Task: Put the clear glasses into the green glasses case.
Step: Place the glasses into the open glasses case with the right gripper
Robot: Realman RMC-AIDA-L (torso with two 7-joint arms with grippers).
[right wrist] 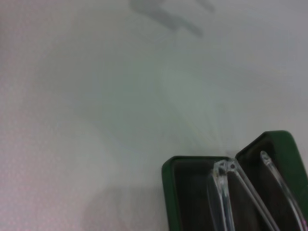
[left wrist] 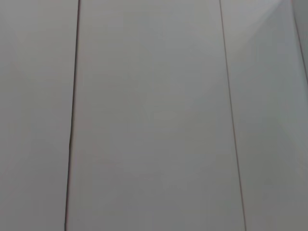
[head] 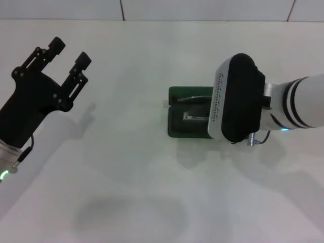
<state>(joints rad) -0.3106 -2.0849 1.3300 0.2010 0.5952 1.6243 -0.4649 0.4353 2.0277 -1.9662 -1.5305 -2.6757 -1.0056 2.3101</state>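
Glasses case open on the white table [head: 131,172], right of centre, lid hinged up on the far side. The green glasses case [head: 177,114] is mostly hidden in the head view by the right arm's wrist housing parked directly above it. The right gripper itself is not visible in any view, so cannot tell whether it is open or closed, or whether it has hold of anything.

The right wrist view shows the clear glasses [right wrist: 226,192] over the dark lining of the case: one corner of the frame sits inside the tray, and one thin clear arm [right wrist: 276,178] angles across toward the raised lid. Whether the glasses rest fully on the lining or are partly held up cannot be told. Head view shows a faint glint of them inside the case [head: 195,116].

Left gripper [head: 66,58] is raised at far left, well apart from the case, fingers partly open, holding nothing. Left wrist view shows only blank wall panels.

Risks, as judgement: the splayed arm looks like it could catch on the rim or lid, leaving the glasses tilted rather than seated. If the arm is not folded in, the lid would not close cleanly. The case is light and unheld, so a sideways nudge on withdrawal could slide it or tip the lid shut on the frame.
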